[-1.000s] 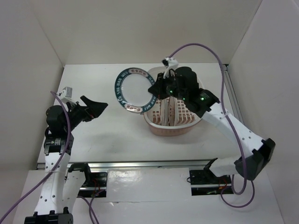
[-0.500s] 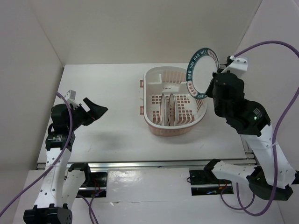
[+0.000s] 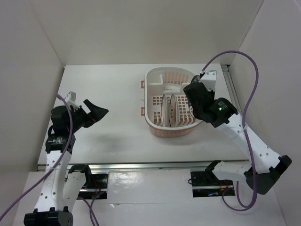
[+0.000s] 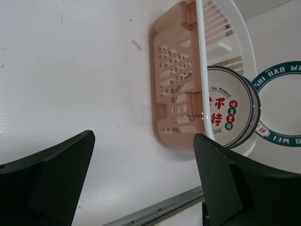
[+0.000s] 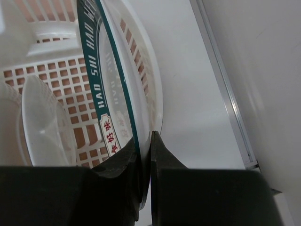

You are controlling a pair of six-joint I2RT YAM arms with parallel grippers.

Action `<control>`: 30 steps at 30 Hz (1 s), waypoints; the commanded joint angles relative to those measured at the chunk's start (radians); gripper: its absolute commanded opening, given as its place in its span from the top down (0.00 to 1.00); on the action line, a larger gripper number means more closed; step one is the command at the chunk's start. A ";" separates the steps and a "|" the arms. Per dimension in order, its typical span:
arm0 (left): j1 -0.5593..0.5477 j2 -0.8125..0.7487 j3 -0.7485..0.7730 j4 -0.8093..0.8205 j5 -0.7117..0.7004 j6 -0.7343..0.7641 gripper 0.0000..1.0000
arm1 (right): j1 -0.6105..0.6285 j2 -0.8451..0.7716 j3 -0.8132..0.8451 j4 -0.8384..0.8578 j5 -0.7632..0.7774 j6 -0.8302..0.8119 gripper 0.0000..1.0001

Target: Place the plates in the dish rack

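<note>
Swinging down from above the dish rack's 2 o'clock rim, where we were seeing it half a second ago, the right hand (image 5: 143, 155) is now holding the blue-rimmed plate (image 5: 101, 94) above the rack's 3 o'clock side. The left arm is keeping the pose it had before.

Starting at 9 o'clock on the bench (image 3: 108, 84), we are seeing the left hand (image 3: 97, 108) hanging over bare bench with its fingers spread wide and nothing between them, pointing toward 3 o'clock at the rack.

Moving right, the rack is sitting just to the 3 o'clock side of the bench's middle. Near its centre two plates are standing on edge, close together. The plate with red and green motifs (image 4: 225, 113) is facing 9 o'clock, and the second plate (image 3: 173, 109) is standing just behind it on the 3 o'clock side. We cannot tell that one's pattern.

Further right, the blue-rimmed plate is being held on edge above the rack's 3 o'clock side, apart from the other two. The right hand is reaching in from 5 o'clock and pinching the plate's rim between its two closed fingers. The plate's lower edge is not yet resting on the rack's bottom.
</note>
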 commanded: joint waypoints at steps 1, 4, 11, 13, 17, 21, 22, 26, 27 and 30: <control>-0.001 -0.017 0.002 0.020 0.004 0.029 0.00 | 0.001 -0.010 -0.027 0.103 0.018 0.035 1.00; -0.001 -0.017 0.002 0.020 0.004 0.029 0.00 | 0.001 -0.001 -0.084 0.126 -0.011 0.044 1.00; -0.001 -0.017 0.002 0.020 0.004 0.029 0.00 | 0.001 0.019 -0.150 0.178 -0.045 0.053 1.00; -0.001 -0.017 0.002 0.020 0.004 0.029 0.00 | 0.001 0.019 -0.162 0.190 -0.054 0.053 1.00; -0.001 -0.017 0.002 0.011 0.004 0.029 0.00 | 0.001 0.029 -0.191 0.201 -0.065 0.063 1.00; -0.001 -0.017 0.002 0.011 -0.005 0.029 0.00 | 0.001 0.029 -0.225 0.220 -0.065 0.063 1.00; -0.001 -0.017 0.002 0.011 -0.005 0.029 0.00 | 0.001 0.029 -0.225 0.220 -0.065 0.063 1.00; -0.001 -0.017 0.012 0.011 -0.005 0.029 0.00 | 0.001 0.029 -0.245 0.220 -0.065 0.072 1.00; -0.001 -0.017 0.012 0.011 -0.005 0.038 0.00 | 0.001 0.038 -0.254 0.229 -0.065 0.072 1.00; -0.001 -0.017 0.012 0.002 -0.005 0.038 0.00 | 0.001 0.038 -0.263 0.229 -0.065 0.082 1.00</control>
